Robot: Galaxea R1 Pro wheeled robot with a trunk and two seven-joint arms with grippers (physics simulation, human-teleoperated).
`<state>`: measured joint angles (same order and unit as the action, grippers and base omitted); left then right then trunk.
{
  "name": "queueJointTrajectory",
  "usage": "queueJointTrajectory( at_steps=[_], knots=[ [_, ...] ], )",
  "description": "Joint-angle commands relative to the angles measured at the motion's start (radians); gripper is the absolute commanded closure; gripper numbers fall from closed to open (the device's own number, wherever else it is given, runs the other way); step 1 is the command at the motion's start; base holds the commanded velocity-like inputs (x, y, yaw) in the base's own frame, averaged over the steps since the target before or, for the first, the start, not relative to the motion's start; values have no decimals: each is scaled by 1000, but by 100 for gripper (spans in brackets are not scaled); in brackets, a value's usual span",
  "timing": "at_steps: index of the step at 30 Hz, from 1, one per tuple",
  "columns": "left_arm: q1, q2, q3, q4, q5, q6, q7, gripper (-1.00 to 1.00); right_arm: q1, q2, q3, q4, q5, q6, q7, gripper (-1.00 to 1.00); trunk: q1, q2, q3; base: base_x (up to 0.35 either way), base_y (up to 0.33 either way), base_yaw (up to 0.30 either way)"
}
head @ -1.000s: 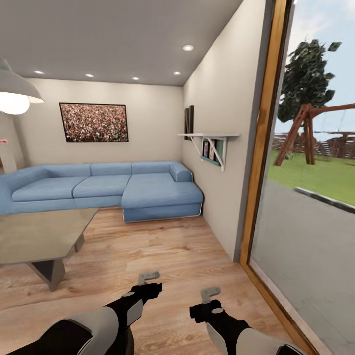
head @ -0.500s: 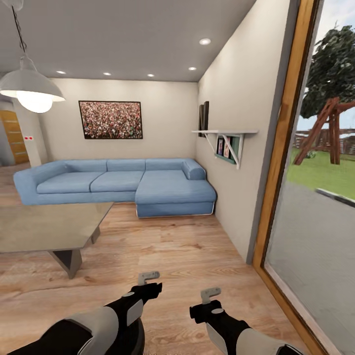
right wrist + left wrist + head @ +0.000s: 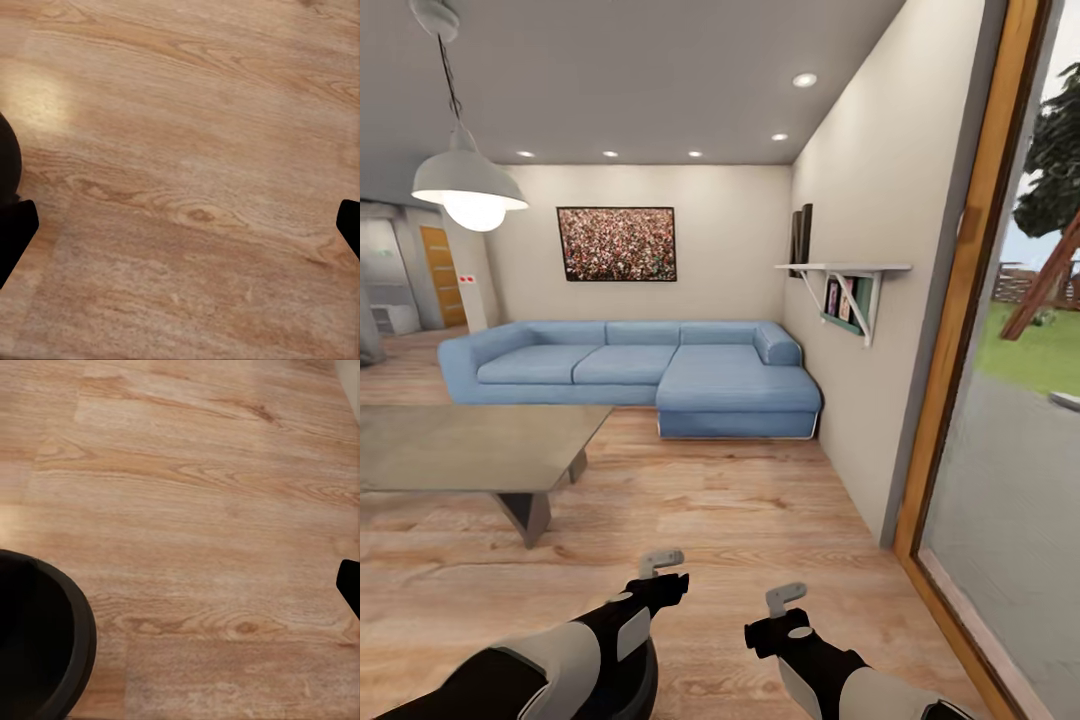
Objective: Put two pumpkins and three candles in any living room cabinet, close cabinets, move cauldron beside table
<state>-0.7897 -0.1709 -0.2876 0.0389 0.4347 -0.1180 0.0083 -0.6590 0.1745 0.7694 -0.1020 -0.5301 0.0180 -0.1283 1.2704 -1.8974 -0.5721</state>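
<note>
The coffee table, low with a smooth grey top on angled legs, stands at the left in the head view. My left gripper and right gripper hang side by side above bare wood floor, both open with nothing between the fingers. In the right wrist view, dark fingertips sit at both edges, wide apart over the planks. A black rounded rim shows in the left wrist view; I cannot tell whether it is the cauldron or my own base. The pumpkins, candles and cabinet are out of view.
A blue corner sofa lines the far wall under a framed picture. A wall shelf juts out on the right, before a wood-framed glass door. A pendant lamp hangs over the table. Wood floor lies between table and wall.
The whole head view has slid rightward, so the camera has turned left: more table and a doorway appear at the left, less garden at the right. Both arms keep their pose.
</note>
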Motion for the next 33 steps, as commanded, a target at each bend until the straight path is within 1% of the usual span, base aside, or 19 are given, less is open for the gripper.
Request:
queueJointTrajectory(
  at_steps=[1,6,9,33],
  knots=[
    [-2,-1,-8,4,7,-6,1,-100,-1,0,8,-1,-6,2,-5,-100,0,-1,-1,0,-287,290],
    [-2,-1,-8,4,7,-6,0,-100,-1,0,8,-1,-5,2,-5,-100,0,-1,-1,1,-279,291],
    [-2,-1,-8,4,7,-6,0,-100,-1,0,8,-1,-5,2,-5,-100,0,-1,-1,16,-116,291],
    [-2,-1,-8,4,7,-8,0,-100,-1,0,8,0,-5,2,-5,-100,0,-1,-1,1,-4,291]
  ],
)
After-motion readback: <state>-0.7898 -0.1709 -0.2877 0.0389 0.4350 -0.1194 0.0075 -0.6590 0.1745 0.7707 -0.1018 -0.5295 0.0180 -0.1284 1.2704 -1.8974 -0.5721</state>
